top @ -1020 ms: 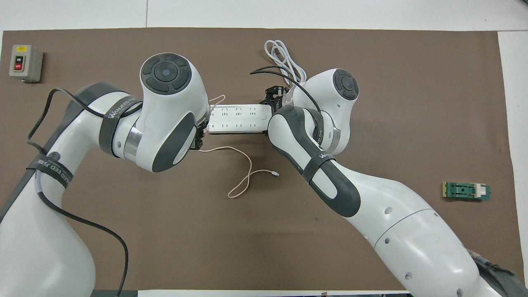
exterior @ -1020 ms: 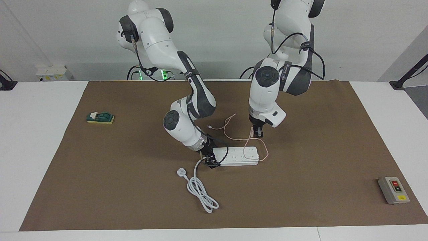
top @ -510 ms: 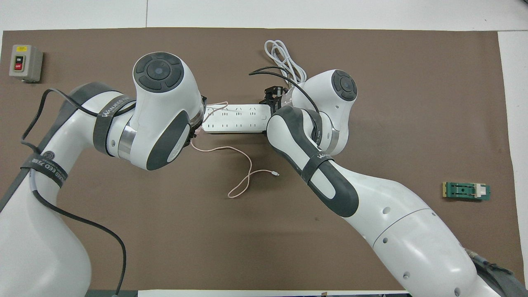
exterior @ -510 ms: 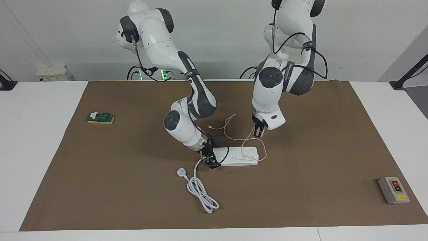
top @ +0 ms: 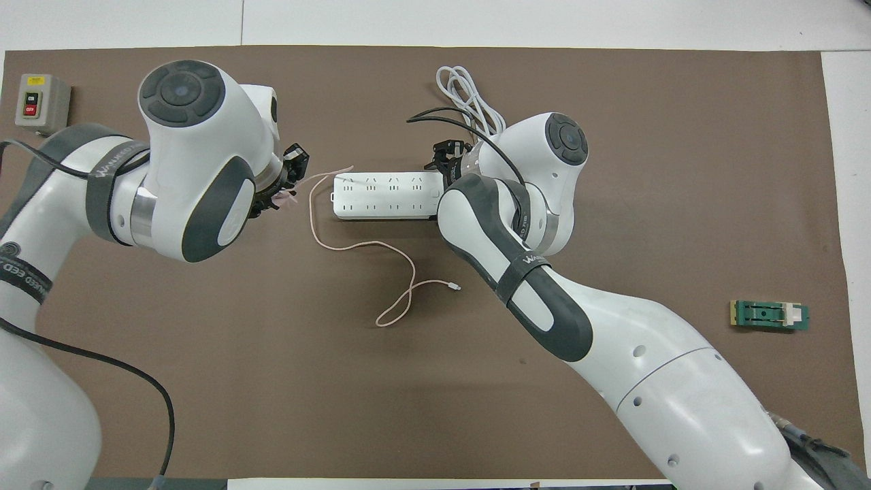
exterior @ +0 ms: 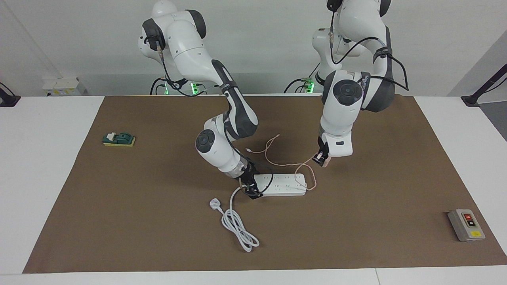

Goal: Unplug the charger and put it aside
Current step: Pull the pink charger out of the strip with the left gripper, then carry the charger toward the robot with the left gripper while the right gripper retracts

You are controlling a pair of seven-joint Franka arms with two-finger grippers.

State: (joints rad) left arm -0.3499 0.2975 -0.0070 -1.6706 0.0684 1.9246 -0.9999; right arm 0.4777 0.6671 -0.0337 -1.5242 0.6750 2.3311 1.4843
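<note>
Our left gripper [exterior: 321, 159] grips the charger [exterior: 326, 161] over the mat [exterior: 376, 190], off the strip [exterior: 280, 184] at its 2 o'clock in the facing view. Our right gripper [exterior: 250, 189] clamps the strip's end toward the right arm.

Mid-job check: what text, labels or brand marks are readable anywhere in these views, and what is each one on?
"OFF": red button of the grey switch box, overhead view.
"ON": dark button above it, only just legible.
Band on the left arm: printed lettering, not fully readable.
Band on the right arm: lettering too small to read.
Power strip, green module, charger: no readable text.
</note>
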